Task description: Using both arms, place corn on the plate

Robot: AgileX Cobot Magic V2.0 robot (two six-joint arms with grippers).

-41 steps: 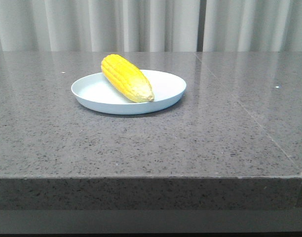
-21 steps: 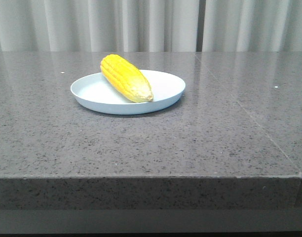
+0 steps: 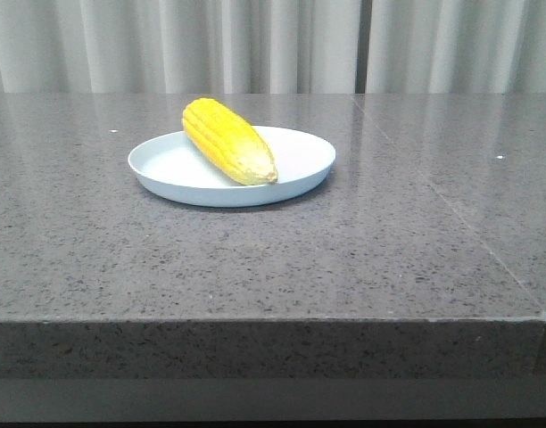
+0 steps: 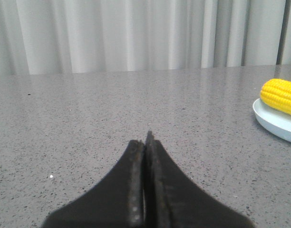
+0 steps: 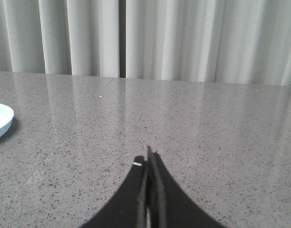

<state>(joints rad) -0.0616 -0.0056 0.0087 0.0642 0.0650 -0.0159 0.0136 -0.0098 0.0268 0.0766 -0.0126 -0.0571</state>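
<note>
Corn [image 3: 229,141] lay diagonally across the plate [image 3: 300,174], fat end toward the far-left rim, paler tapered tip toward the near-right; the cob was propped on the rim at its fat end, tip down in the dish. Plate sat on the grey stone table [image 3: 255,267], left of centre in the front view. Neither arm showed in the front view, so both were well apart from the plate.

Left gripper [image 4: 145,142]: fingers pressed together, nothing between them, well above bare table. In its wrist view the corn [image 4: 281,96] and plate edge [image 4: 274,121] appeared at one side, well ahead of the tips. Right gripper [image 5: 148,159]: fingers likewise together & empty; only a sliver of plate [image 5: 0,121] visible at the frame edge, no corn.

Judgement: task appeared complete, w/ corn on plate & both claws clear. Were a regrasp needed, the left arm seemed nearer; approach would best go across the cob's long axis, not along it.
</note>
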